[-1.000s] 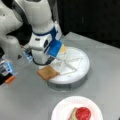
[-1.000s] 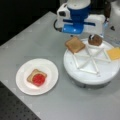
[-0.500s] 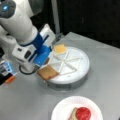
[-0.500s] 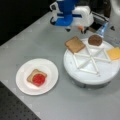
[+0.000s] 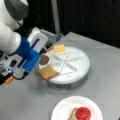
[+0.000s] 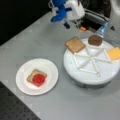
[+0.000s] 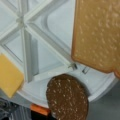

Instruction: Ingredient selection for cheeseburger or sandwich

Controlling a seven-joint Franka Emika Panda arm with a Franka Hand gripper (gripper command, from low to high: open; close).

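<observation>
Hand (image 6: 67,24) drawn back from divided tray (image 6: 82,75), now above desk (image 6: 37,42) beyond toast square (image 6: 75,44); nothing seen gripped, fingers open. Patty (image 6: 95,40) and cheese (image 6: 114,53) untouched in tray; sandwich (image 6: 37,78) on plate (image 6: 50,72) only toast with tomato.

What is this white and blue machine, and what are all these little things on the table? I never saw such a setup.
It is a robot arm. Its gripper, the blue and white end part, hangs above the table edge beside a round divided tray. Its fingers are open and hold nothing. Two cameras look at the table from different sides; the third sits on the arm's wrist and looks down into the tray.

The tray holds toy food: a toast square, a brown patty and a yellow cheese square, each at the tray's edge. On the grey table a white plate carries the started sandwich: a toast with a red tomato piece on top.
</observation>
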